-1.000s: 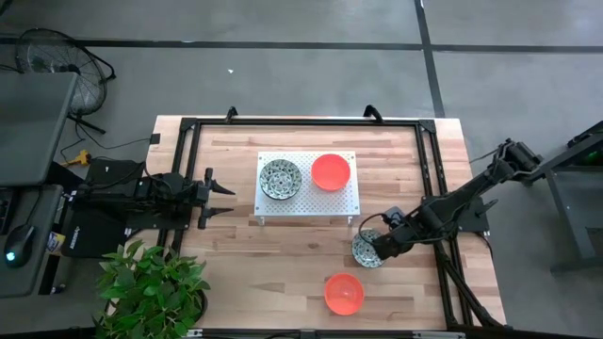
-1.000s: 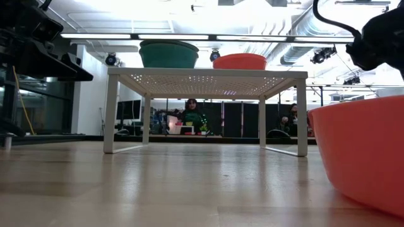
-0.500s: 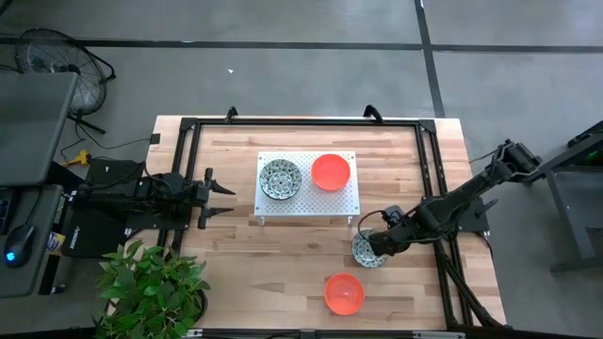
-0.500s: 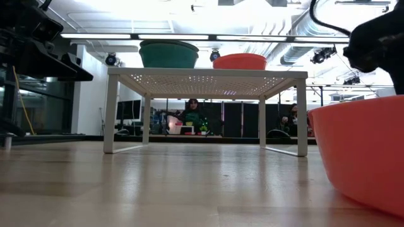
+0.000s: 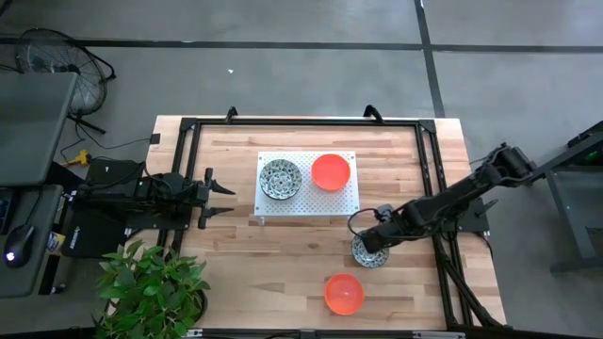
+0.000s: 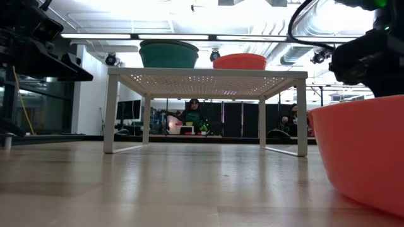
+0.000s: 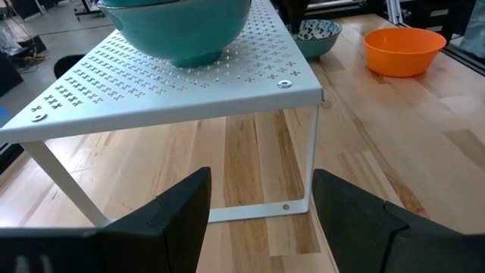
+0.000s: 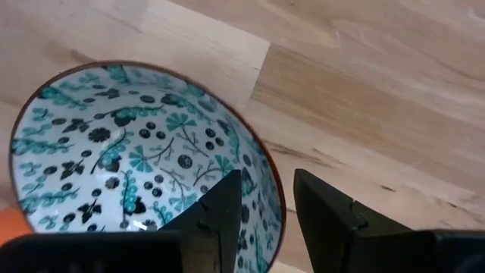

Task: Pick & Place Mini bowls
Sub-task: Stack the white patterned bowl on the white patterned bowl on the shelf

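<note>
A speckled mini bowl (image 5: 368, 251) stands on its base on the table, right of centre. My right gripper (image 8: 267, 216) is open and points down over it, one finger inside the rim (image 8: 276, 199) and one outside, with a gap showing on each side. An orange mini bowl (image 5: 344, 294) sits nearer the front edge. A second speckled bowl (image 5: 280, 178) and a second orange bowl (image 5: 331, 172) rest on the white perforated platform (image 5: 308, 209). My left gripper (image 7: 261, 220) waits open at the table's left, facing the platform.
The platform stands on thin legs (image 6: 301, 116) in mid-table, just left of and beyond my right gripper. A black frame rail (image 5: 439, 273) runs along the table's right side under my right arm. Bare wood lies between the two table bowls and along the front.
My right gripper has moved a little toward the table's left edge and down, closer over the speckled bowl on the table. Its finger gap is unchanged. The bowl has stayed where it was.
</note>
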`<state>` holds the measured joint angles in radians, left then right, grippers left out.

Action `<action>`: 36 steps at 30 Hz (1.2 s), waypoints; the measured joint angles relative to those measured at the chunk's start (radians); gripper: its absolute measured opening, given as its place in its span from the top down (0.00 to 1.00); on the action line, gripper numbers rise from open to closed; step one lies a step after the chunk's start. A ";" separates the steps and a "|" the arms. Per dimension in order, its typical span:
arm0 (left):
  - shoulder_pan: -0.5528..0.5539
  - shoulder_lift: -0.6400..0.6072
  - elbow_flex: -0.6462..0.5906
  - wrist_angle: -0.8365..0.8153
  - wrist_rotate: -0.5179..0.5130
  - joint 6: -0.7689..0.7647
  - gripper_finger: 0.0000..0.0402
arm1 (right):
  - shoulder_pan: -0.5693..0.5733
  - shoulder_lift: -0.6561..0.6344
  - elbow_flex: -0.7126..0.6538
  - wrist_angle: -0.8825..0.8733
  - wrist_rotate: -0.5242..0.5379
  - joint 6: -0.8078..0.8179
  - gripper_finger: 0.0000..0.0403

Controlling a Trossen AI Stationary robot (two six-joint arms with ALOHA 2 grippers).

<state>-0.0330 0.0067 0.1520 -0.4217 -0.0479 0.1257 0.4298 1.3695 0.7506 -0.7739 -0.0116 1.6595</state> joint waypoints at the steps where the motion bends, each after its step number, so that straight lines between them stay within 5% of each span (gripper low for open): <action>1: 0.000 0.000 0.000 0.000 0.000 0.000 0.44 | -0.006 0.005 0.000 0.000 -0.002 -0.002 0.73; 9: 0.000 0.000 0.000 0.000 0.001 0.000 0.44 | -0.012 0.020 0.000 -0.002 -0.018 -0.002 0.77; 20: 0.000 0.000 0.000 0.000 0.005 0.000 0.44 | -0.012 0.012 0.005 0.001 -0.028 0.007 0.98; 36: 0.000 0.000 0.000 0.000 0.005 0.000 0.44 | -0.009 -0.116 -0.002 -0.007 -0.054 0.027 1.00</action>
<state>-0.0334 0.0063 0.1524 -0.4217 -0.0433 0.1257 0.4210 1.2539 0.7488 -0.7811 -0.0659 1.6867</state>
